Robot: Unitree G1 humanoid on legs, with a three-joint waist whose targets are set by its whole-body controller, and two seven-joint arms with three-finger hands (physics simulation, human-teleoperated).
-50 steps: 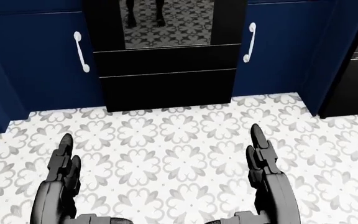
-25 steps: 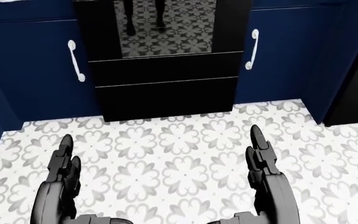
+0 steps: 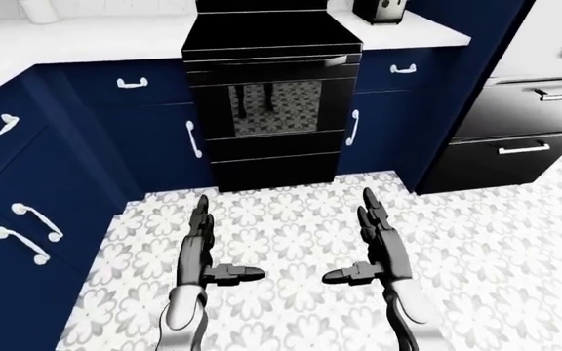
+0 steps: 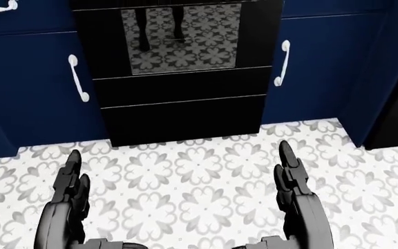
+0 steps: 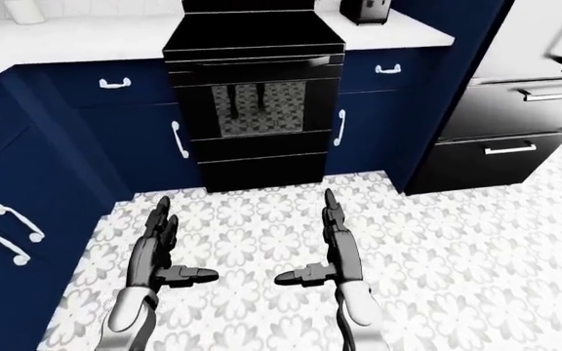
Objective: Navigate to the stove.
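In the left-eye view the black stove [image 3: 271, 102] stands top centre between navy cabinets [image 3: 154, 131], beside a white countertop [image 3: 86, 36] carrying a dark appliance (perhaps a toaster) [image 3: 379, 10]. The head view shows only its oven door [image 4: 181, 62], with the left hand [image 4: 66, 199] and right hand [image 4: 297, 199] empty, fingers close together over the patterned floor [image 4: 199, 181]. In the right-eye view a steel-fronted refrigerator [image 5: 525, 110] flanks it at right.

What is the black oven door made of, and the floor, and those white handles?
The stove door looks like glossy black metal with a glass window: the window mirrors the floor pattern. The floor looks like matte ceramic tile, judging by its repeating grey flower print. The cabinet handles look like smooth white-painted metal or plastic; I cannot tell which.
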